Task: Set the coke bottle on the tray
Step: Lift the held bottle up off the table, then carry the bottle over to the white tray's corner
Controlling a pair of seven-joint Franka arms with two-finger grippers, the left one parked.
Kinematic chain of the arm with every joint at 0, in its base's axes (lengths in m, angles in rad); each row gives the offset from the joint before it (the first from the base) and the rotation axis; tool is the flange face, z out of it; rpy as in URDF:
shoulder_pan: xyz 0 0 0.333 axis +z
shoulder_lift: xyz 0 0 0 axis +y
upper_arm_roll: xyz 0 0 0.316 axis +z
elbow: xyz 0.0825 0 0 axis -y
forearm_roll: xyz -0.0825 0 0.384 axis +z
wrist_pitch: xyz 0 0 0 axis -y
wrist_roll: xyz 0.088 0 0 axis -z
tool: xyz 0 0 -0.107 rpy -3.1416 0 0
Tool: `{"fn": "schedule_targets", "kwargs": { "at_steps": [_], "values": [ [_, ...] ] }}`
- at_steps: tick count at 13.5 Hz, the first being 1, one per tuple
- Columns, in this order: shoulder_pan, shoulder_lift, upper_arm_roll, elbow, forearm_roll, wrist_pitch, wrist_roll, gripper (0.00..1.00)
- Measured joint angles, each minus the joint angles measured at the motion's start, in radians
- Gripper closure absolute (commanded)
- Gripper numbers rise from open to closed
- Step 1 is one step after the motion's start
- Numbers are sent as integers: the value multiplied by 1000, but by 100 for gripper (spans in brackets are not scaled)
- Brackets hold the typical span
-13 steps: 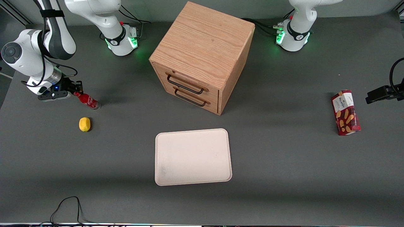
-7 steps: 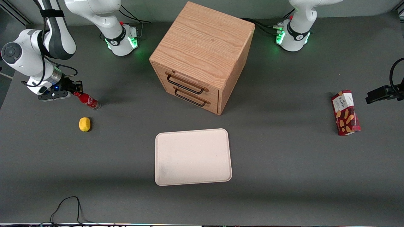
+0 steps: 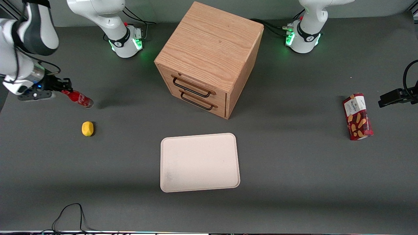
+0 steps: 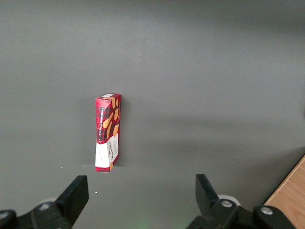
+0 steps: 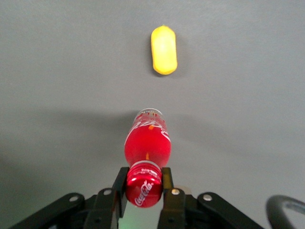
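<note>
My right gripper is shut on the red cap of the coke bottle, which hangs above the table at the working arm's end. In the right wrist view the two black fingers press both sides of the cap, and the coke bottle points down away from my gripper, its body red with white lettering. The cream-beige tray lies flat near the front of the table, nearer to the front camera than the cabinet, with nothing on it.
A yellow lemon lies on the table, nearer to the front camera than the bottle; the same lemon shows beyond the bottle's base. A wooden drawer cabinet stands mid-table. A red snack box lies toward the parked arm's end.
My gripper has risen and moved outward toward the working arm's end of the table, carrying the coke bottle up off the surface with it.
</note>
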Motion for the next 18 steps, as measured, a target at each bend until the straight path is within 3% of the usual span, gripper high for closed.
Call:
{"fn": "schedule_targets", "kwargs": {
  "at_steps": [6, 10, 13, 18],
  "values": [
    [0, 47, 71, 390, 38, -372, 8, 100],
    [1, 237, 81, 746, 91, -582, 8, 100],
    [2, 399, 104, 943, 122, -648, 27, 100],
    [11, 625, 284, 1172, 128, -652, 293, 100]
  ]
}}
